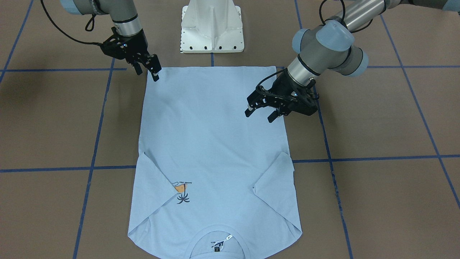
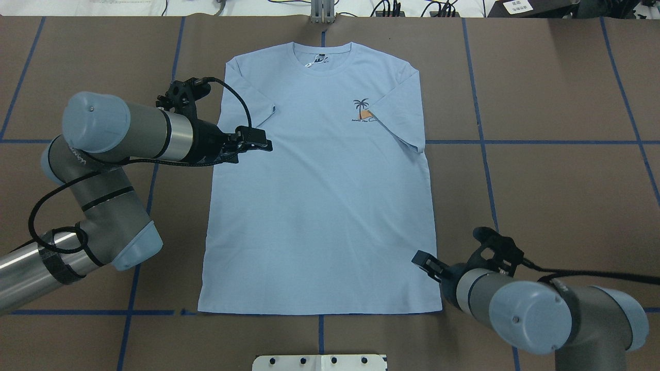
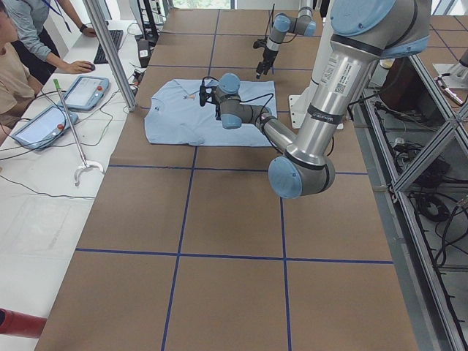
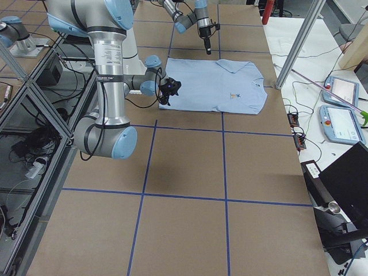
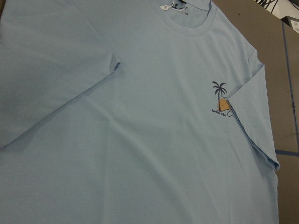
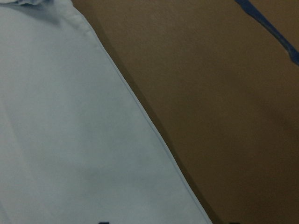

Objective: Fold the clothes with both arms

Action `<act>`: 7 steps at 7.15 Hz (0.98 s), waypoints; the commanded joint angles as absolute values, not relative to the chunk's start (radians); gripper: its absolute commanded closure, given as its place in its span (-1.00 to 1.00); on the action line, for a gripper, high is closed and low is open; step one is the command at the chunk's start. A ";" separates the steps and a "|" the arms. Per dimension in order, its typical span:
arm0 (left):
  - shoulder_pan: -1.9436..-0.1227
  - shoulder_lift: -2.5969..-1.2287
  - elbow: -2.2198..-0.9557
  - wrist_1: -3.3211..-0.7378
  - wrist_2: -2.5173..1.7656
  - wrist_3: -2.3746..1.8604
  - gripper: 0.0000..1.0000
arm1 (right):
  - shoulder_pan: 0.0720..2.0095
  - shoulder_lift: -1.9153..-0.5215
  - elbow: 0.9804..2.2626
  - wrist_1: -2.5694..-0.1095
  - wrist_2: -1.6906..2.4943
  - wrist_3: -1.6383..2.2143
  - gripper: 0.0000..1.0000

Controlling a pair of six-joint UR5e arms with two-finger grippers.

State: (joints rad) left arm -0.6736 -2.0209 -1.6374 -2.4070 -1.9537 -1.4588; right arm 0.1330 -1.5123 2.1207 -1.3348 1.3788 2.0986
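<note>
Okay, the T-shirt (image 2: 319, 206) is spread flat and face up on the worktop (image 2: 541, 206). Both sleeves (image 2: 247, 98) are already turned in over the body, and one overlaps the edge of the palm print (image 2: 363, 111), so I read the side folds as done and a lengthwise fold as the next job. That would explain where I have the arms, one on each long edge. My left gripper (image 1: 259, 115) has its fingers spread and nothing between them. It looks to be hovering well above the cloth rather than pressing on it, though I can't be sure of the gap. The shirt's side edge runs right under it, the folded sleeve lies just beyond its tips toward the collar (image 2: 324, 67), and the body of the shirt stretches away in front of it, and the left wrist view also shows the collar and the palm print. My right gripper (image 1: 147, 73) is down at the opposite side, near the hem (image 2: 319, 312) corner, also spread and empty. In the right wrist view the shirt's edge cuts diagonally between the two dark fingertips that just show at the bottom. That puts one finger over cloth and the other over bare worktop, straddling the edge as I'd want for a pinch. The two grippers are not level with each other. The left sits well up the shirt toward the sleeve, while the right is close to the hem. I'd guess that needs evening out before any lift, or the fold will skew.
</note>
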 commanded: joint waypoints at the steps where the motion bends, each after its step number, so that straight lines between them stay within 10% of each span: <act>1: -0.673 -2.020 -1.635 -2.408 -1.954 -1.459 -0.99 | 0.026 -1.520 2.138 -1.411 1.310 2.199 -0.77; 7: -0.673 -2.016 -1.632 -2.407 -1.951 -1.459 -0.99 | 0.008 -1.539 2.114 -1.411 1.272 2.200 -0.35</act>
State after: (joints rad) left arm -0.6734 -2.0177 -1.6322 -2.4071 -1.9513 -1.4589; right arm 0.0091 -1.5397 2.1184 -1.4112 1.2766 2.1997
